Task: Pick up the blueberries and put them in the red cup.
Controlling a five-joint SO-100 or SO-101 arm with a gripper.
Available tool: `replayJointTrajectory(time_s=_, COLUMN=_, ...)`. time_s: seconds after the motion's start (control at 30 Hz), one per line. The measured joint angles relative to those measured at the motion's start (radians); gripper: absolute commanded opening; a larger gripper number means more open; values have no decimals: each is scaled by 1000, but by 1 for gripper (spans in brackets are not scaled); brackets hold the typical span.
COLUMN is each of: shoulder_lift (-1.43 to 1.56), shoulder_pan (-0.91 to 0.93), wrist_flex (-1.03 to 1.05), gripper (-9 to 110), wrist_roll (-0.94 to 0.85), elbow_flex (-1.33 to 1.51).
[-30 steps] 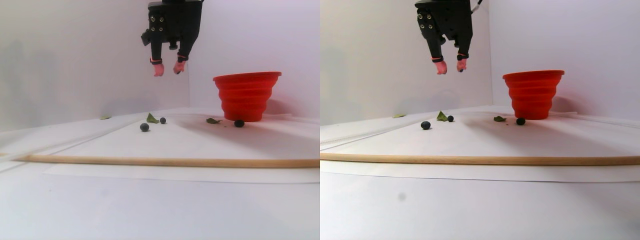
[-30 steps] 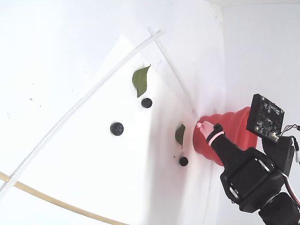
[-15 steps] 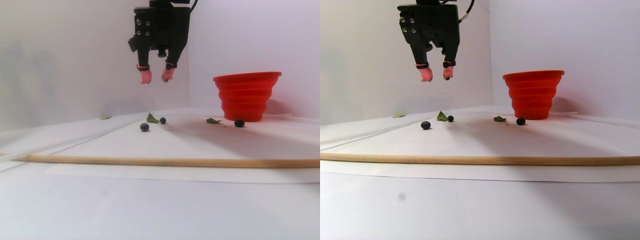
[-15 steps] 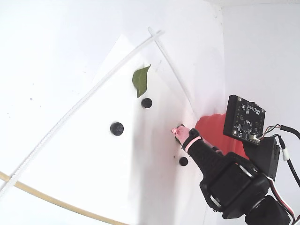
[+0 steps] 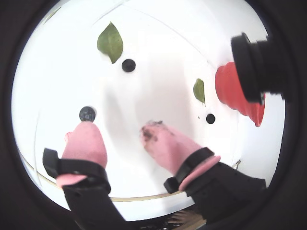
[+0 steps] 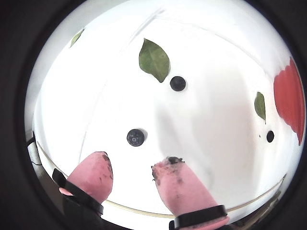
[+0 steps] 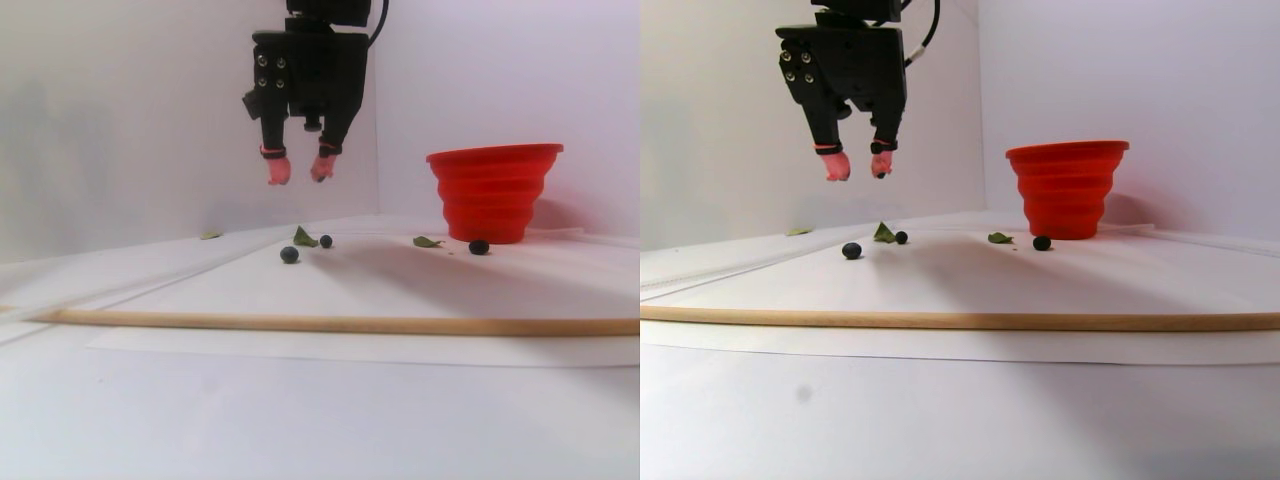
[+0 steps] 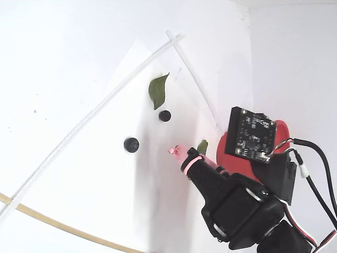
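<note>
Three blueberries lie on the white sheet. One point(image 6: 135, 137) point(image 5: 87, 113) sits just ahead of my fingertips, a second point(image 6: 177, 83) point(image 8: 165, 115) lies beside a large leaf, and a third point(image 7: 479, 246) point(image 5: 210, 118) rests close to the foot of the red cup point(image 7: 495, 190) point(image 5: 235, 91). My gripper point(image 7: 299, 172) point(image 6: 133, 160) hangs open well above the sheet, left of the cup in the stereo pair view, with nothing between its stained pink fingertips point(image 5: 86, 139). In the fixed view the arm hides the third berry and most of the cup point(image 8: 225, 155).
Green leaves point(image 6: 153, 60) point(image 5: 199, 90) lie among the berries. A wooden rod point(image 7: 330, 323) crosses the table near the front. A white strip point(image 8: 95, 110) runs along the sheet's edge. White walls close the back and the side behind the cup.
My gripper has moved left, away from the cup, and come down somewhat; it now hangs over the two left berries. It has stayed open. Berries and cup have not moved.
</note>
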Motion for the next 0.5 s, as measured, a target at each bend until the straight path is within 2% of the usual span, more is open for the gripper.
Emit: replayJointTrajectory(time_s=0.5, shoulder_lift=-120, shoulder_pan=-32, wrist_flex=-100, gripper=17, wrist_roll=0, elbow_flex=9)
